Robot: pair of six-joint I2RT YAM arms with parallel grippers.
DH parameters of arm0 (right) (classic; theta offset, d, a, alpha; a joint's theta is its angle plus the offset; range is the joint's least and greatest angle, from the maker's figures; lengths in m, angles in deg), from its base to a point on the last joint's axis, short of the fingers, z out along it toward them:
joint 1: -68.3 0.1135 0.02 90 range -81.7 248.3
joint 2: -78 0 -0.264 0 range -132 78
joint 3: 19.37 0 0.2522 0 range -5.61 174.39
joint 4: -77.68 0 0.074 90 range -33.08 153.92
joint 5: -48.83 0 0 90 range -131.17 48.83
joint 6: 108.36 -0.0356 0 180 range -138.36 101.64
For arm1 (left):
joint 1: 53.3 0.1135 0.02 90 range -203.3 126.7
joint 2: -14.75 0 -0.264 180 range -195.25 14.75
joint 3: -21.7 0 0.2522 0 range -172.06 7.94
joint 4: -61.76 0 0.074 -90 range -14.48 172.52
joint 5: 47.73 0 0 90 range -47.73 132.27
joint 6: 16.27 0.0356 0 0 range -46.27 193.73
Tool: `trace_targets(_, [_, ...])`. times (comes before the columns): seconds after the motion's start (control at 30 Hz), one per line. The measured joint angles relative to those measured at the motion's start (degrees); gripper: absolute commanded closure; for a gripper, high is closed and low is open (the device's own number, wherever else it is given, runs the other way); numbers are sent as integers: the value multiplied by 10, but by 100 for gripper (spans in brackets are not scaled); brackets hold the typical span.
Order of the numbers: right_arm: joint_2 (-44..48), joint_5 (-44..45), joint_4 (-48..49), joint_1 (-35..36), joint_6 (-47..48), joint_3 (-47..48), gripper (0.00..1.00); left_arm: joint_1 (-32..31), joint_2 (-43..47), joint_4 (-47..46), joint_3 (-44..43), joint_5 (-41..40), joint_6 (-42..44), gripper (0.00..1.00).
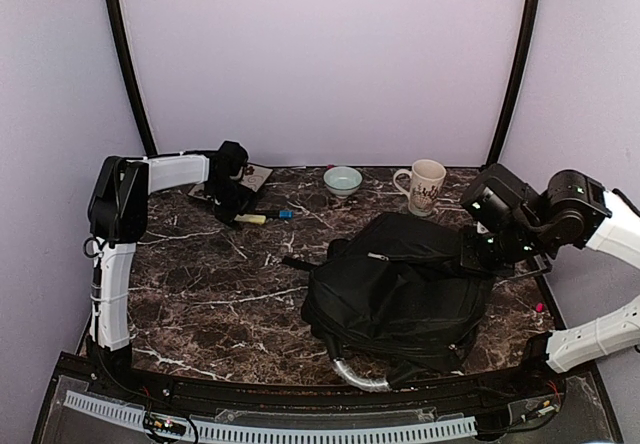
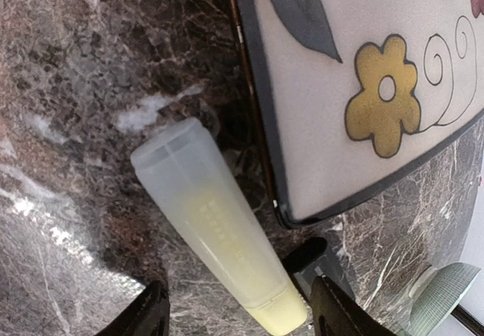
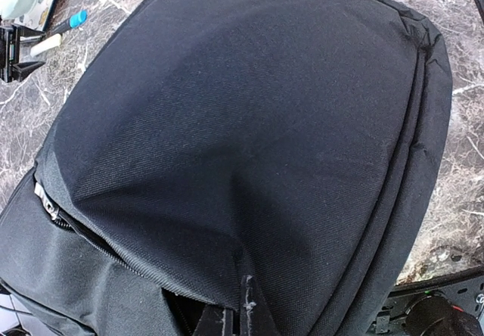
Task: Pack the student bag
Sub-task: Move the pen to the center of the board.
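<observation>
The big black bag (image 1: 400, 284) lies on the table (image 1: 220, 304), near and to the right. The right gripper (image 3: 236, 313) is pinched tight on a fold of its cloth. Far on the left lies a flowery notebook (image 2: 340, 86), and just beside it a yellow tube (image 2: 204, 215). The left gripper (image 2: 242, 311) is spread apart, one finger on each side of the tube, not touching. It should squeeze the tube's middle and stay off the notebook.

Pale green bowl (image 1: 343, 180) and white printed mug (image 1: 426, 186) are sitting apart at the marble table's (image 1: 220, 294) far edge. A yellowish tube (image 2: 219, 230) is lying just beside a flower-printed book (image 2: 363, 86), with a blue-capped pen (image 1: 278, 214) lying near.
</observation>
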Motion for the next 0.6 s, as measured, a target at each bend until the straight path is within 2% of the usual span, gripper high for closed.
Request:
trace_targets(0.1, [7, 4, -4, 0, -2, 0, 100, 0, -3, -5, -3, 2, -5, 34])
trace_targets(0.2, [9, 5, -13, 0, -3, 0, 100, 2, -4, -4, -4, 3, -11, 46])
trace_targets(0.33, [7, 5, -19, 0, -2, 1, 100, 3, -20, 12, -28, 5, -13, 55])
trace_targets(0.43, [4, 5, -24, -1, -3, 8, 100, 4, -42, 33, -66, 6, -8, 57])
trace_targets(0.6, [9, 4, -35, -1, -18, 11, 100, 4, -47, 53, -75, 11, 3, 61])
